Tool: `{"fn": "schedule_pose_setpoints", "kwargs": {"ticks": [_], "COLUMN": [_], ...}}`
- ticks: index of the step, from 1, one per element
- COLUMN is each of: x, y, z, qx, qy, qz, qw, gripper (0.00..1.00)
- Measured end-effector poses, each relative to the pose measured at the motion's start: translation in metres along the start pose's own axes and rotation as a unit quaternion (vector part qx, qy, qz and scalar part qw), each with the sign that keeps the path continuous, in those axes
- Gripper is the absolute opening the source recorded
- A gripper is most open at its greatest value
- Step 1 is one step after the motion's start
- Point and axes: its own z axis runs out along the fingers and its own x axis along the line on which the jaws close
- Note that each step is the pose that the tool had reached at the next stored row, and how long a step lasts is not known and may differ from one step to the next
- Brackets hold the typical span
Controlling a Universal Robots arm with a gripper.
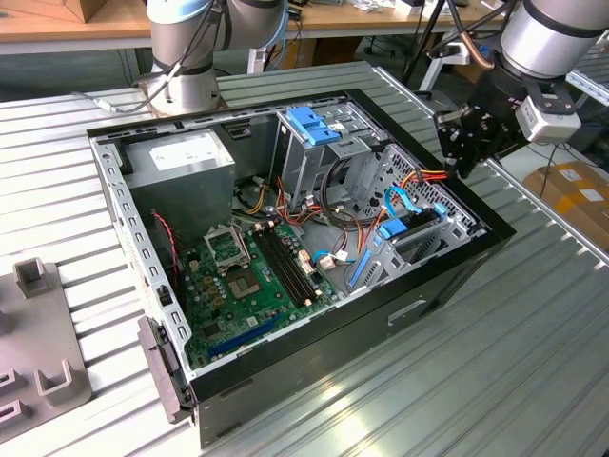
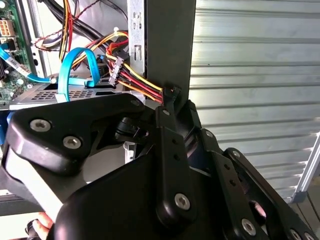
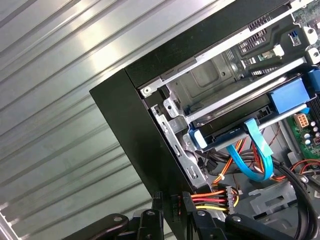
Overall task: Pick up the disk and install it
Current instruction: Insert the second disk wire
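Observation:
The disk [image 1: 393, 229] lies in the drive cage at the corner of the open computer case [image 1: 447, 276] on the exterior view's right, its blue carrier showing. In the first wrist view the disk [image 3: 235, 128] is a dark slab with blue ends between the cage's metal rails. My gripper [image 1: 449, 143] hangs just outside that corner, above the case's rim and apart from the disk. In both wrist views the gripper [image 2: 181, 100] [image 3: 172, 201] is partly open with nothing in it, close to the black case wall and a bundle of red, yellow and black wires [image 3: 215, 197].
A thin blue cable [image 2: 75, 70] loops over the cage. A fixed blue bracket [image 1: 314, 124] tops the upper bay. The motherboard [image 1: 247, 276] and power supply [image 1: 181, 167] fill the case. Grey fixtures [image 1: 38, 343] stand on the ribbed table at the exterior view's left.

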Motion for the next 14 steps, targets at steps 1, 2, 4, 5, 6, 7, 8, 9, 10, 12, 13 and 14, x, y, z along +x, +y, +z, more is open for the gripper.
{"fn": "schedule_pose_setpoints", "kwargs": {"ticks": [1,2,4,5,6,7,8,9,10,12,13,14], "x": [0.0000,-0.0001,0.0000,0.0000,0.0000,0.0000,0.0002,0.0002,0.0006,0.0007,0.0007,0.0007], "y": [0.0000,0.0001,0.0000,0.0000,0.0000,0.0000,-0.0001,-0.0001,-0.0003,-0.0003,-0.0003,-0.0003], "z": [0.0000,0.0001,0.0002,0.0001,0.0001,0.0002,0.0002,0.0002,0.0003,0.0003,0.0003,0.0003], "qx": [0.0008,0.0019,0.0026,0.0029,0.0030,0.0031,0.0032,0.0033,0.0034,0.0036,0.0035,0.0036], "qy": [-0.0007,-0.0018,-0.0027,-0.0031,-0.0033,-0.0034,-0.0036,-0.0037,-0.0039,-0.0041,-0.0041,-0.0041], "qz": [-0.006,-0.015,-0.020,-0.023,-0.024,-0.025,-0.026,-0.027,-0.028,-0.029,-0.029,-0.029], "qw": [0.99998,0.99989,0.99980,0.99972,0.99970,0.99969,0.99966,0.99964,0.99959,0.99956,0.99956,0.99956], "gripper": [0.28,0.28,0.28,0.28,0.28,0.28,0.28,0.28,0.28,0.28,0.28,0.28]}}
